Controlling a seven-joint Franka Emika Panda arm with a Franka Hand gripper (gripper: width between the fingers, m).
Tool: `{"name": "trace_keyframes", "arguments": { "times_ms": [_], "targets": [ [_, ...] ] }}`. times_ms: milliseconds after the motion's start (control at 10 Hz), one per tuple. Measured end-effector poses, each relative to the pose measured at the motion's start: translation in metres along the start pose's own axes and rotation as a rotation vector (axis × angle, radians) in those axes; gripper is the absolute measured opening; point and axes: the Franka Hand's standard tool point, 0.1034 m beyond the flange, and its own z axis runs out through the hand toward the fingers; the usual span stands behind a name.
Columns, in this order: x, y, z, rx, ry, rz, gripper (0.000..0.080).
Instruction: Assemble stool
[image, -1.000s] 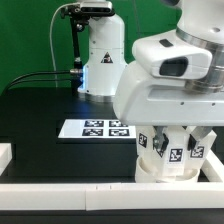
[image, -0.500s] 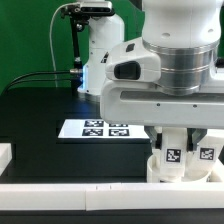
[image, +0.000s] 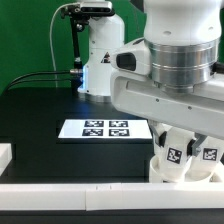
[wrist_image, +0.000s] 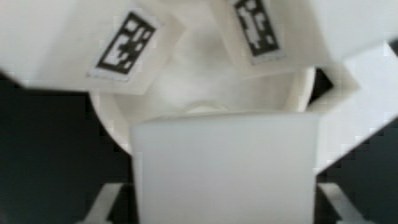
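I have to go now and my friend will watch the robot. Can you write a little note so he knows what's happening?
Tool: half open, low over the stool, apparently gripping one of its parts; which one can't be told.
Stool: at the exterior view's lower right, by the front white rail. Legs with tags stand on the round seat.
Marker board: flat on the black table.
Done: some legs are on the seat.
Left: whether the legs are tight isn't visible; check.

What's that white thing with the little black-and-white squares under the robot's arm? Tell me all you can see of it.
It is the stool, a small kit of what looks like white plastic. Short chunky legs stand on a round seat, each bearing a black-and-white square tag. It sits on the black table, at the exterior view's right, close to a white rail. The arm hides its upper part; the gripper's fingers touch it.
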Motion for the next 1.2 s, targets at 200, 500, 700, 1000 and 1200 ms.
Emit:
{"name": "trace_keyframes", "arguments": {
  "times_ms": [200, 500, 700, 1000, 1200],
  "targets": [
    [-0.002, -0.002, 0.0, 0.002, 0.003, 0.1, 0.0336],
    [-0.006, -0.005, 0.001, 0.009, 0.009, 0.399, 0.0336],
    [-0.011, -0.01, 0.003, 0.08, 0.058, 0.652, 0.0336],
    [-0.017, -0.016, 0.003, 0.127, 0.056, 0.845, 0.0336],
    [-0.021, -0.019, 0.004, 0.138, 0.031, 0.969, 0.0336]
  ]
}}
